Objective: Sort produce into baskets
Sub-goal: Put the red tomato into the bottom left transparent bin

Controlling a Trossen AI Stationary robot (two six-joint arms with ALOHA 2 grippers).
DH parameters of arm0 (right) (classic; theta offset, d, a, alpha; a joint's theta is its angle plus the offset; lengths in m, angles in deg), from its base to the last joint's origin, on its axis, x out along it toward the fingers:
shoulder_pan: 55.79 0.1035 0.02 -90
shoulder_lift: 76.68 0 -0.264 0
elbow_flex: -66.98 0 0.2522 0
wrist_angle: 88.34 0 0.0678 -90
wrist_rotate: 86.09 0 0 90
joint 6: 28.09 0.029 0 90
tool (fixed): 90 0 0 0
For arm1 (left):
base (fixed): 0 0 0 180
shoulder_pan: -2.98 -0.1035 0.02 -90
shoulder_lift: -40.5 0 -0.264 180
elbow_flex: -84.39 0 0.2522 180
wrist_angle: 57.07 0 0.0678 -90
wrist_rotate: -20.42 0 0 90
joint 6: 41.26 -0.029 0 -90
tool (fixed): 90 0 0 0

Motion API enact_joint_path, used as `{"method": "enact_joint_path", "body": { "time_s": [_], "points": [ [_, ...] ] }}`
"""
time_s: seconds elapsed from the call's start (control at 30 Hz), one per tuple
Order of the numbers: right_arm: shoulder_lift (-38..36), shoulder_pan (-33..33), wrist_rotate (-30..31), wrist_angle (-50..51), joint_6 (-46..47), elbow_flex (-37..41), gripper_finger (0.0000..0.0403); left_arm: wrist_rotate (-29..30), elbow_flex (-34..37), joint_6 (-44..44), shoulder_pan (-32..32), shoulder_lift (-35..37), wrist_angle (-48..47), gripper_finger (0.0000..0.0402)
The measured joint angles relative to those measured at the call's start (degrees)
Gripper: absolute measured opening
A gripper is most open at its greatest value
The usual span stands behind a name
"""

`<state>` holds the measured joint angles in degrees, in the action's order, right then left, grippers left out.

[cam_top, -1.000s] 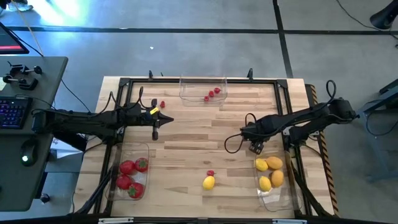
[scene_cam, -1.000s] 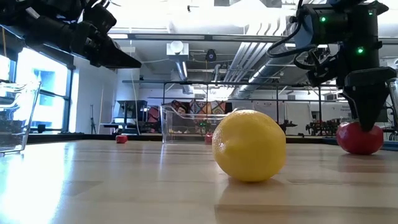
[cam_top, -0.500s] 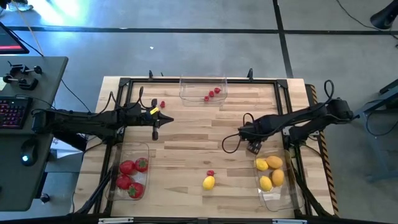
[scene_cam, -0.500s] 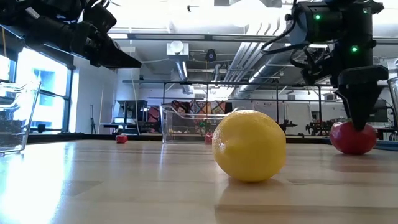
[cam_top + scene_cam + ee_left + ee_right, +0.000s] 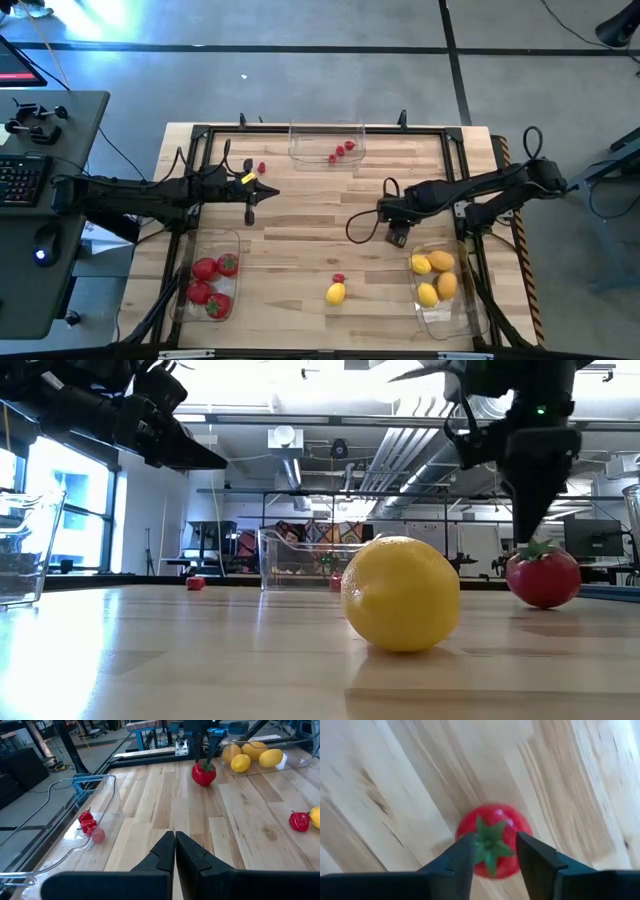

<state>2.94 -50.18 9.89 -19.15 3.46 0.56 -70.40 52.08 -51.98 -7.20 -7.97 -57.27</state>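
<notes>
My right gripper (image 5: 397,237) is over the table's right middle, part open and closing just above a red tomato (image 5: 492,842) with a green top; the tomato also shows in the low view (image 5: 543,576) and the left wrist view (image 5: 203,773). My left gripper (image 5: 250,214) is shut and empty, raised over the left middle. A yellow lemon (image 5: 336,293) and a small red berry (image 5: 338,278) lie loose near the front. Three clear bins hold tomatoes (image 5: 210,285), berries (image 5: 327,143) and lemons (image 5: 440,290). My right gripper's two fingers stand apart above the tomato's green star-shaped top (image 5: 490,846). The fingers come from above, pointing down. The tomato rests upright below them, on the table.
A black metal frame (image 5: 200,135) runs around the table's edge. Another small berry (image 5: 262,168) lies at the far left by the left arm. A loose cable (image 5: 360,228) loops beside my right gripper. Bare wood lies between the two grippers.
My right gripper has gone toward the table's left edge, away from the lemon bin, and has risen off the tomato, which is on the table. The tomato stays upright under the fingers.
</notes>
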Motion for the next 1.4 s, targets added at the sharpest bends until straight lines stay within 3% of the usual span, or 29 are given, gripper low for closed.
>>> {"method": "enact_joint_path", "body": {
  "time_s": [0.17, 0.3, 0.43, 0.67, 0.83, 1.1, 1.4],
  "points": [
    [0.0, 0.0, 0.0, -2.1, -1.2, 0.0, 0.0105, 0.0, 0.0, 0.0, 0.0, 0.0, 0.0, 0.0001],
    [-0.1, 0.1, -0.7, -0.4, 2.2, 0.0, 0.0114, 0.0, 0.0, 0.0, 0.0, 0.0, 0.0, 0.0001],
    [-0.1, 1.9, -1.4, -0.3, 3.9, -0.1, 0.0157, 0.0, 0.0, 0.0, 0.0, 0.0, 0.0, 0.0001],
    [-0.1, 4.9, 5.6, 0.4, 6.1, -0.1, 0.0266, 0.0, 0.0, 0.0, 0.0, 0.0, 0.0, 0.0001],
    [1.4, 4.9, 6.2, 1.0, 8.3, -0.1, 0.0310, 0.0, 0.0, 0.0, 0.0, 0.0, 0.0, 0.0001],
    [7.4, 4.4, 14.9, 4.6, 6.8, -0.1, 0.0321, 0.0, 0.0, 0.0, 0.0, 0.0, 0.0, 0.0001],
    [10.0, 0.5, 10.3, 4.6, 5.5, 1.1, 0.0321, 0.0, 0.0, 0.0, 0.0, 0.0, 0.0, 0.0001]
  ]
}}
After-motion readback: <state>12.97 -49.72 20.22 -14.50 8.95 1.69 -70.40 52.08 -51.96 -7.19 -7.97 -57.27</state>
